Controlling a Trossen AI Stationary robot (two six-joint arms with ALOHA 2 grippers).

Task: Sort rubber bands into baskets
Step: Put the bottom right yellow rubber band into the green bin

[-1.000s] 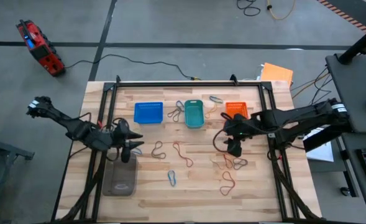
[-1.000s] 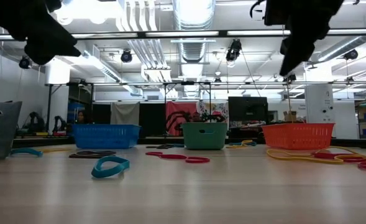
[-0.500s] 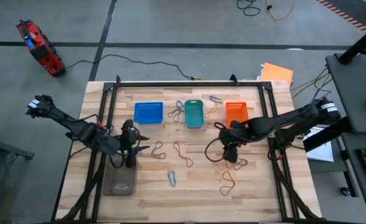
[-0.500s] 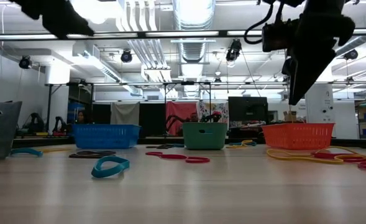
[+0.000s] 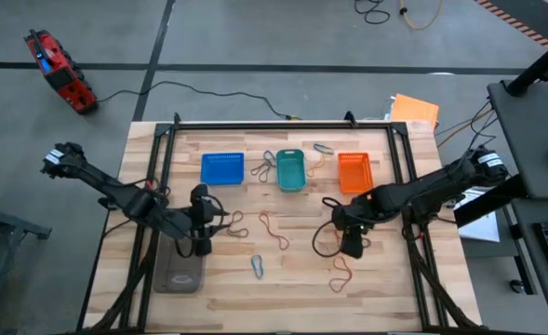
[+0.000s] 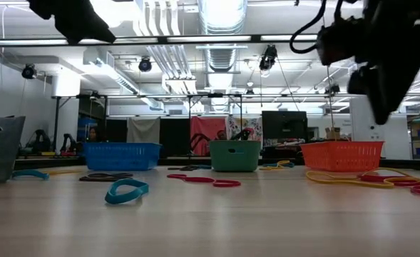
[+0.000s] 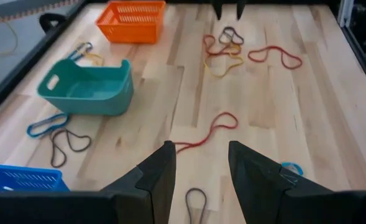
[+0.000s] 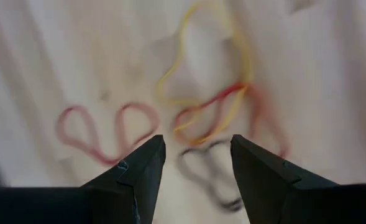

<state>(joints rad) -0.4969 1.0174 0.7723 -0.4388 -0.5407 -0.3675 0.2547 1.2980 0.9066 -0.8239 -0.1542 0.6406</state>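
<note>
Blue [image 5: 222,168], teal [image 5: 290,170] and orange [image 5: 354,171] baskets stand in a row at the table's far side. Rubber bands lie loose on the wood: a red one [image 7: 210,129], a grey one [image 7: 196,202], a blue one [image 5: 258,267], and a red, yellow and dark tangle [image 8: 210,109]. My left gripper [image 7: 201,149] hovers open above the grey band, left of centre. My right gripper [image 8: 196,142] hangs open, pointing down over the tangle, right of centre [image 5: 351,244]. Neither touches anything.
A clear grey container [image 5: 182,270] stands near the table's front left, just under my left arm. More bands lie between and behind the baskets [image 5: 264,169]. Another red band [image 5: 340,273] lies near the front right. Black frame rails [image 5: 162,186] run along the table's sides.
My left gripper has gone toward the table's right and near edge, rolling its wrist. My right gripper has sunk and come toward the near edge, tipping further down over the tangle of bands. Both have stayed open. No band has moved.
</note>
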